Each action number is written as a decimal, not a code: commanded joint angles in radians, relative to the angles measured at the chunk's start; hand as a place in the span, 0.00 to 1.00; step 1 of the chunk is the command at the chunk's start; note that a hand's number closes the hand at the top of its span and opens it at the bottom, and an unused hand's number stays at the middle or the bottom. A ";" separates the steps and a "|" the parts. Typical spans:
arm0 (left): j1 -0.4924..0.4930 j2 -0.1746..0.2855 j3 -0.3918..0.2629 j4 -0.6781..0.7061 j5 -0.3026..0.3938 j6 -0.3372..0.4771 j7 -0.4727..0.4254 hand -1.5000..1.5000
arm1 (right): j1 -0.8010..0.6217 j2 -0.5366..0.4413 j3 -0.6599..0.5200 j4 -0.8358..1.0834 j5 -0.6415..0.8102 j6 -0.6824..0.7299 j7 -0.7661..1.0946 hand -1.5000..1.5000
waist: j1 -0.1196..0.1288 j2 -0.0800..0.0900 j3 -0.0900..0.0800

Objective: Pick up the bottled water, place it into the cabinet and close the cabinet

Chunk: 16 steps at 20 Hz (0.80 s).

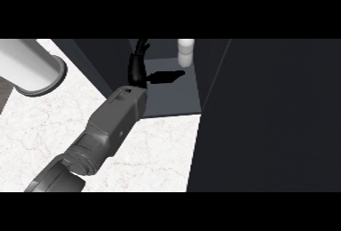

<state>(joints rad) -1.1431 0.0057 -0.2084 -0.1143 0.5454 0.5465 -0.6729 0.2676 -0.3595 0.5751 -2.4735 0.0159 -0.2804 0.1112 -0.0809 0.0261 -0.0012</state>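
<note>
A tall dark panel (266, 113), apparently the open door of the cabinet (174, 97), fills the right side of the view from near to far. Left of it spreads a white marbled counter (153, 149), with a large white cylinder (30, 65) lying at its far left. A grey forearm (113, 126) comes in from the near left and reaches far into the cabinet's opening. It ends in the black left hand (138, 72), which is spread and holds nothing, fingers pointing away and thumb (166, 76) sticking out to the right. The right hand does not show. The bottled water (186, 52), small and white, stands upright on the grey shelf at the far end of the cabinet, just beyond the thumb tip. The bottle is probably light, smooth and fairly stiff. Being tall and narrow, it would likely tip at a nudge, so any hold is best wrapped round its middle.
</note>
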 commanded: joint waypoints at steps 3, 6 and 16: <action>-0.036 -0.005 -0.014 0.020 -0.032 -0.017 -0.008 0.00 | 0.062 -0.033 -0.020 -0.092 -0.030 0.021 -0.001 0.00 | -0.004 -0.005 0.001; -0.067 0.006 0.011 -0.005 -0.014 -0.101 -0.010 0.00 | -0.006 -0.013 -0.060 -0.048 -0.039 0.018 0.034 0.00 | 0.005 0.003 0.000; 0.012 -0.006 0.012 -0.134 0.040 -0.362 -0.043 0.00 | 0.047 -0.025 -0.060 -0.106 -0.011 0.018 0.050 0.00 | 0.029 -0.017 0.000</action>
<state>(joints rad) -1.1674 0.0009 -0.1966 -0.2120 0.5653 0.2442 -0.6923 0.2988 -0.3774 0.5220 -2.4808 0.0025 -0.2571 0.1043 -0.0614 0.0124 -0.0004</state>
